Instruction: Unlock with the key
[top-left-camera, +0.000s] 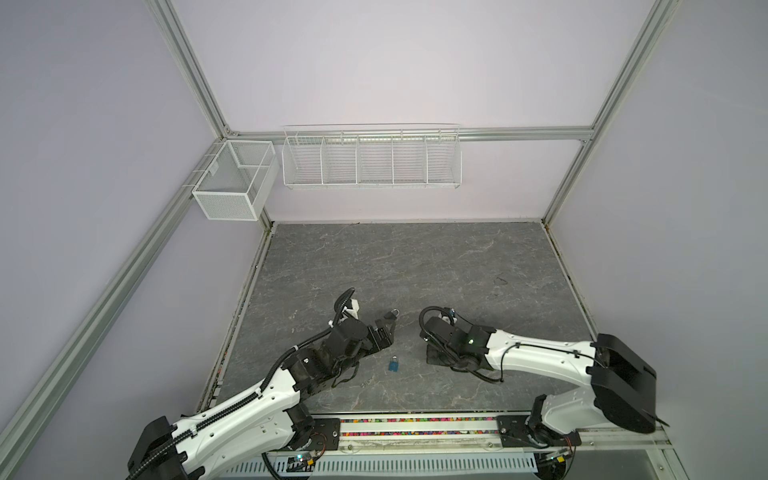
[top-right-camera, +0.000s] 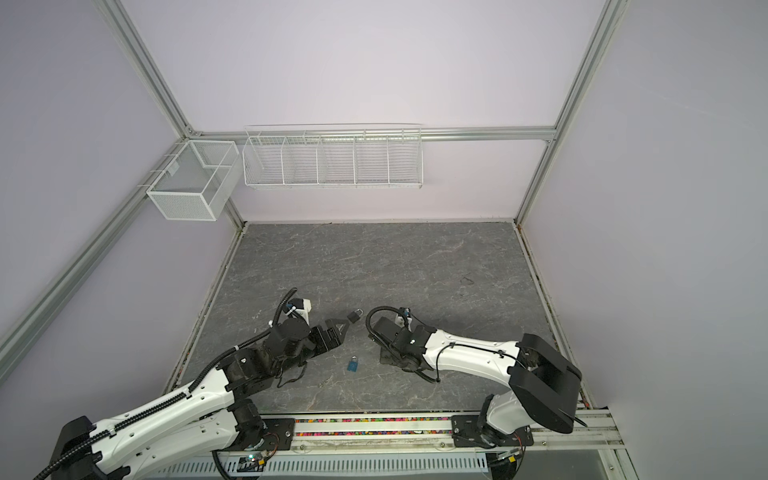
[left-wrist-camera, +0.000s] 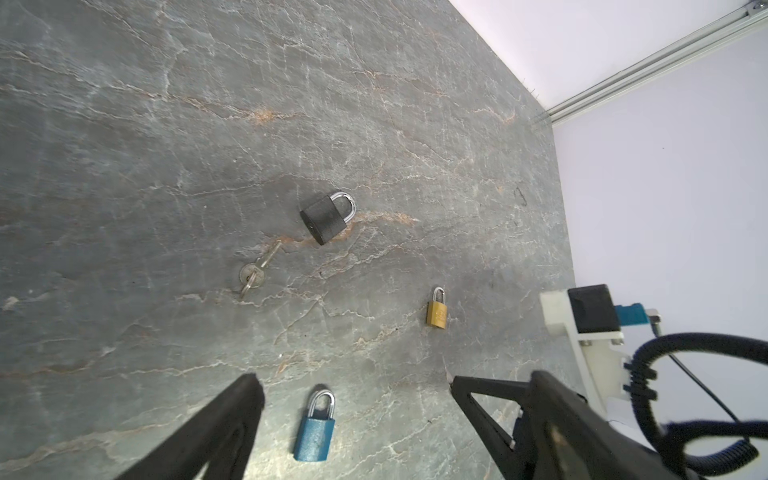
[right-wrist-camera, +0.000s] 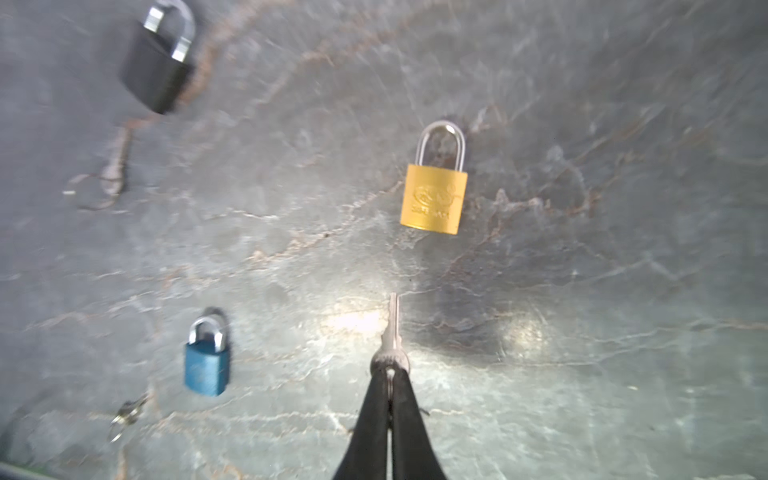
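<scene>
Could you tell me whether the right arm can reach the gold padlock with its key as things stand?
Probably yes: the right gripper holds the key pointing at the gold padlock, with only bare table between them. The padlock lies loose, so it may slide.

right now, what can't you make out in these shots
- Gold padlock: hidden in both top views behind the right arm; its keyhole shows in no view.
- Right gripper, shut on the key: the grip is hidden in both top views under that arm.
- Loose keys by the blue padlock: blurred in the right wrist view, tiny in top views.
- Which padlock the key fits: cannot tell.
</scene>
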